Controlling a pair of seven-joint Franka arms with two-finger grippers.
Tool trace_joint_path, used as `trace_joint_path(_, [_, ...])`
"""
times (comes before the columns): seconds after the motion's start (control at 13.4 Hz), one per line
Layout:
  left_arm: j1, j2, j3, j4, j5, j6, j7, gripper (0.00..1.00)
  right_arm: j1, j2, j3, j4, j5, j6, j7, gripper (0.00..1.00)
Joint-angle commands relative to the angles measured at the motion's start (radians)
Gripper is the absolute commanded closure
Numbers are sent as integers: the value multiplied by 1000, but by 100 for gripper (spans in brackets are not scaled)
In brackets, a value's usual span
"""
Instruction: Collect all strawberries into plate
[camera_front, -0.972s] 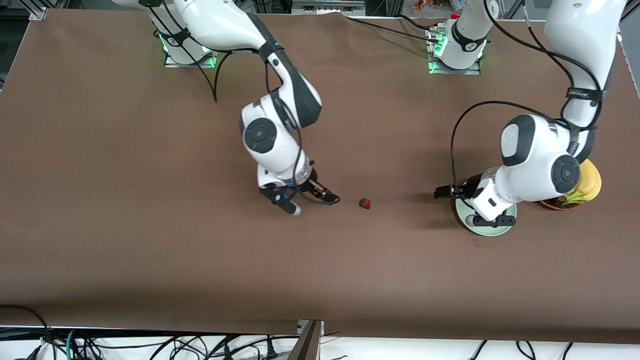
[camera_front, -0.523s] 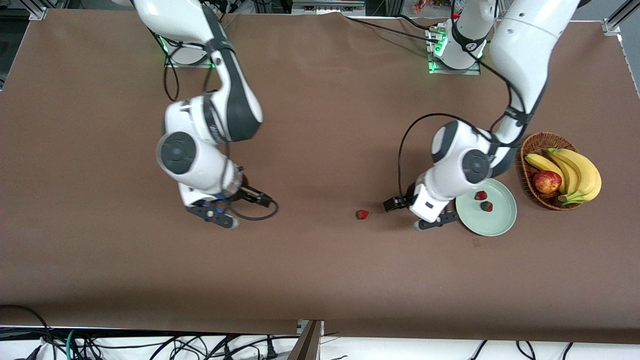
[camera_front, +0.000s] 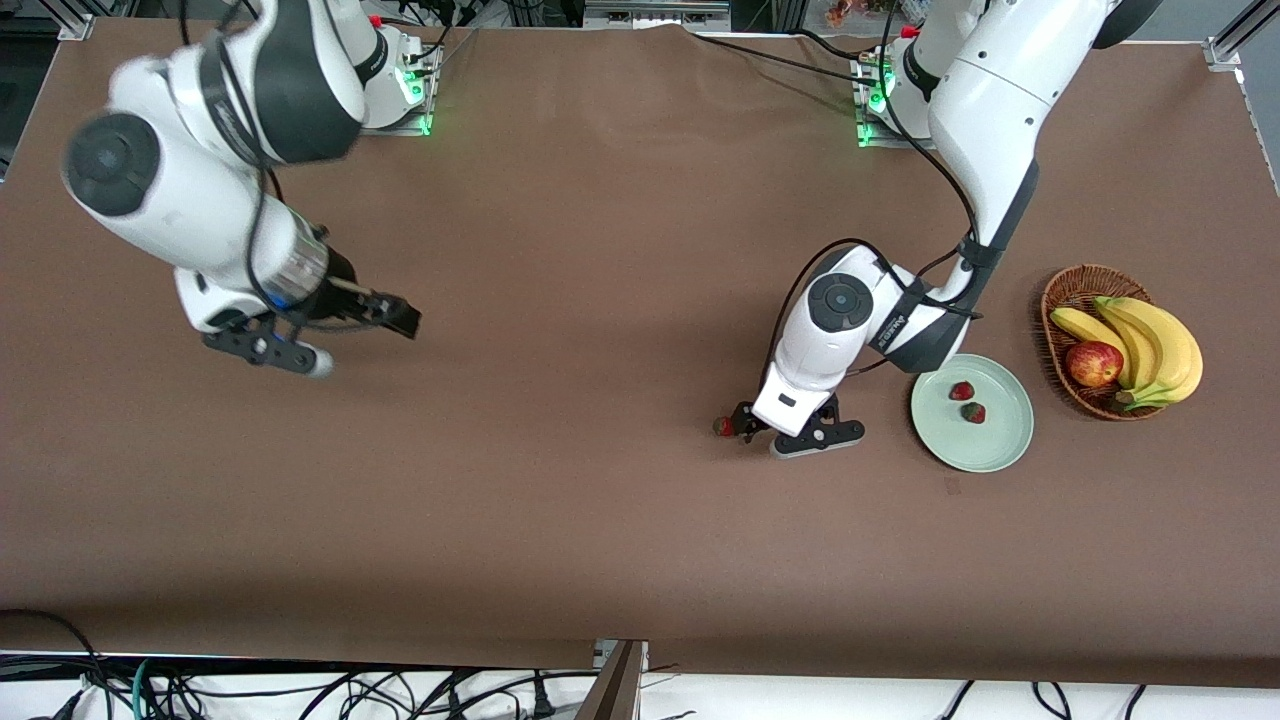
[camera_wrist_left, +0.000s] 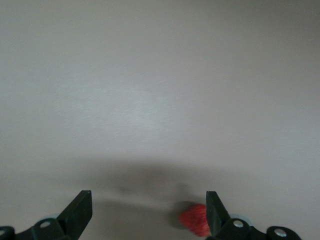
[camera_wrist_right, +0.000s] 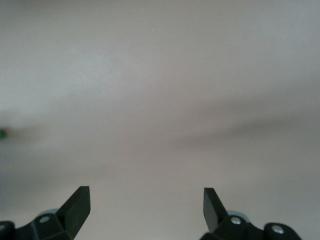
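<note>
Brown cloth covers the table (camera_front: 600, 250). Right gripper (camera_front: 345, 335) hangs over bare cloth at the right arm's end, fingers spread, holding nothing. Left gripper (camera_front: 755, 425) sits low over the cloth, fingers (camera_wrist_left: 80, 212) spread; loose strawberry (camera_front: 722, 427) lies just beside one fingertip. Mint-green plate (camera_front: 990, 450), near this gripper toward the left arm's end, holds two strawberries (camera_front: 967, 401).
</note>
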Motion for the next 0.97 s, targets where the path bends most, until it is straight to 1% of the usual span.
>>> trace_joint_path(0.0, [-63,58,17,47,40,1,-26,0,-21,-47,-29,-10,-59,-24,-231,0])
trace_joint_path(0.07, [-99,90,18,54,40,26,-29,0,-87,-47,-20,11,-50,-45,-302,0])
trace_joint_path(0.15, [-116,101,26,67,41,47,-28,0,-129,-45,0,48,-47,-91,-323,0])
trace_joint_path(0.22, [-117,104,26,67,41,48,-23,0,-179,-45,43,77,-52,-151,-309,0])
trace_joint_path(0.3, [-111,106,26,66,44,48,-14,2,-248,-48,103,85,-52,-188,-300,0])
trace_joint_path(0.45, [-114,106,28,67,56,49,-9,24,-411,-93,260,83,-58,-201,-289,0])
trace_joint_path(0.52, [-106,106,26,67,102,49,-9,26,-503,-105,352,80,-63,-204,-273,0])
trace_joint_path(0.6, [-98,106,26,67,148,49,-11,26,-584,-120,441,79,-82,-219,-254,0])
trace_joint_path(0.67, [-95,107,26,67,168,51,-11,25,-649,-137,526,73,-124,-224,-248,0])
trace_joint_path(0.75, [-95,112,26,67,170,51,-11,25,-699,-157,592,47,-141,-222,-239,0])
trace_joint_path(0.82, [-95,121,26,69,167,51,-11,25,-732,-178,627,18,-142,-210,-226,0])
trace_joint_path(0.9, [-100,132,26,70,165,51,-11,25,-740,-186,635,11,-142,-207,-228,0])
